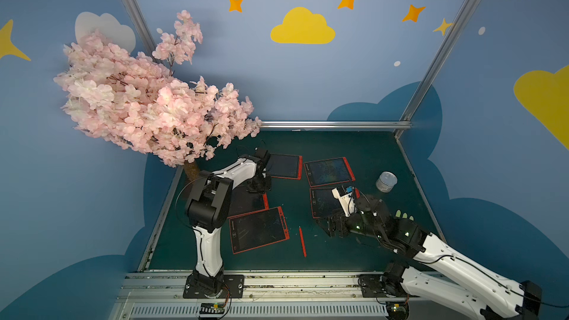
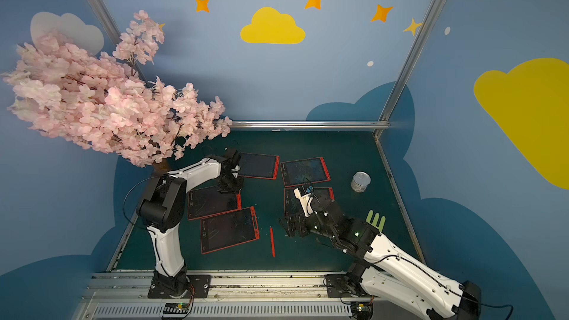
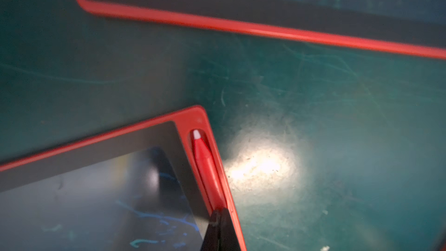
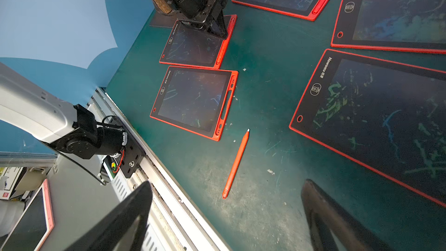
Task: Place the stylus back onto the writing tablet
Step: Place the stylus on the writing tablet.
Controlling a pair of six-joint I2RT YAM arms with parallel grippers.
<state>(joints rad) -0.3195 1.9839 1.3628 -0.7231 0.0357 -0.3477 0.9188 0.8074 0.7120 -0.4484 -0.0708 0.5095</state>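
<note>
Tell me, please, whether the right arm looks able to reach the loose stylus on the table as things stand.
Probably yes: the open right gripper hangs close beside the loose stylus, with nothing standing between them.

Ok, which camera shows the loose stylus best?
The right wrist view: the stylus lies whole and large, white tip clear. In both top views it is only a thin red line. The left wrist view misses it.
</note>
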